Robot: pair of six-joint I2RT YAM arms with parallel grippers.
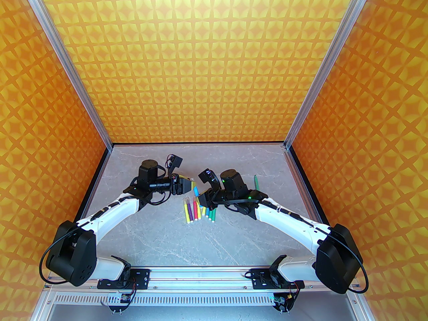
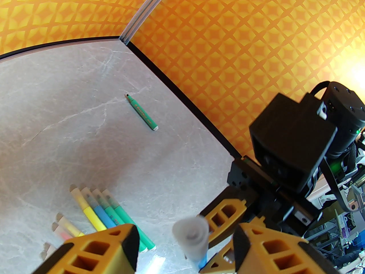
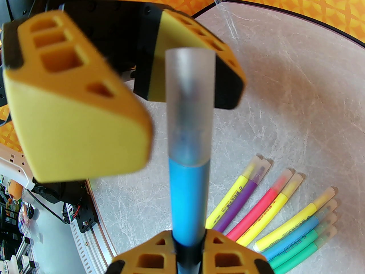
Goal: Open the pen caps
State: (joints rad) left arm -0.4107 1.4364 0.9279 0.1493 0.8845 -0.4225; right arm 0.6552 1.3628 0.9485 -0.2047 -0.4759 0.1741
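Observation:
My right gripper (image 3: 189,240) is shut on the barrel of a blue pen (image 3: 188,195) and holds it above the table. The pen's clear cap (image 3: 190,101) is still on its tip and points at my left gripper (image 2: 185,234). That gripper is open, and its yellow fingers (image 3: 77,104) stand on either side of the cap (image 2: 191,234) with a gap on each side. In the top view the two grippers meet over the table's middle, left gripper (image 1: 193,185) and right gripper (image 1: 201,197). Several capped pens (image 3: 271,207) lie side by side on the table below.
A green pen without a cap (image 1: 256,182) lies alone behind the right arm, toward the back right, the same green pen (image 2: 141,113) seen from the left wrist. The row of pens (image 1: 197,211) lies between the arms. Orange patterned walls enclose the grey marble table (image 1: 167,239).

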